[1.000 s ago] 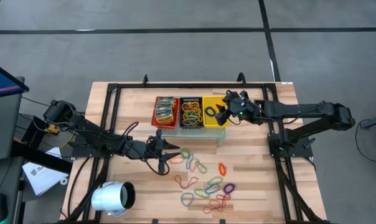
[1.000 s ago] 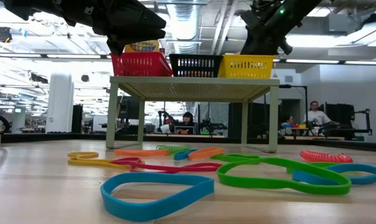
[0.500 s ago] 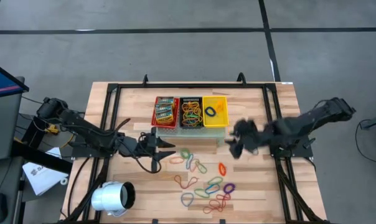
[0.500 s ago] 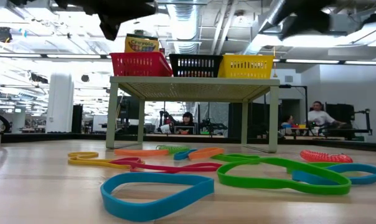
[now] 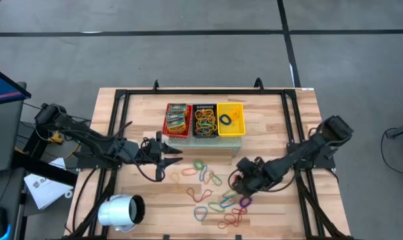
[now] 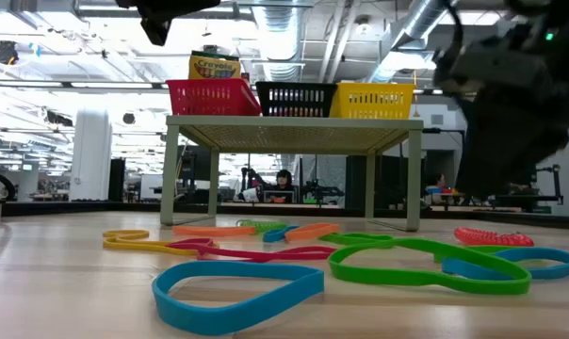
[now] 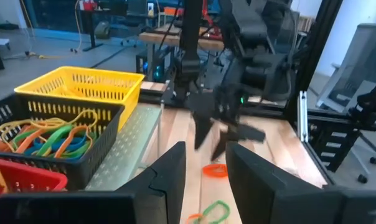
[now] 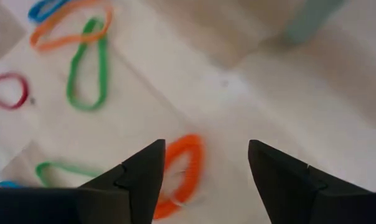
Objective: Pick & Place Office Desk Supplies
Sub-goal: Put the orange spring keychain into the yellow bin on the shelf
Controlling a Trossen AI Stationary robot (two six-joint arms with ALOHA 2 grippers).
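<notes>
The right gripper (image 5: 240, 181) hangs low over the wooden table (image 5: 275, 133), its fingers spread apart and holding nothing. Its wrist view looks down between the two dark fingers (image 8: 135, 180) at a thick orange coiled loop (image 8: 178, 174) lying flat on the wood, just beside the nearer finger. In the high view that orange loop (image 5: 238, 181) lies just under the gripper, at the edge of a scatter of thin coloured rubber-band loops (image 5: 218, 197) spread over the near middle of the table.

The left gripper (image 5: 175, 155) hovers above the table, near the left end of the small raised stand (image 5: 235, 143). Its fingers (image 7: 169, 180) stand a little apart with nothing between them.

On the stand sit three mesh baskets side by side: a red one (image 5: 177, 120) holding green-yellow printed packets, a black one (image 5: 204, 120) full of mixed rubber bands, and a yellow one (image 5: 231, 119) holding a blue loop and an orange one. A large white cylinder with a dark opening (image 5: 120, 212) lies near the table's front left corner.
</notes>
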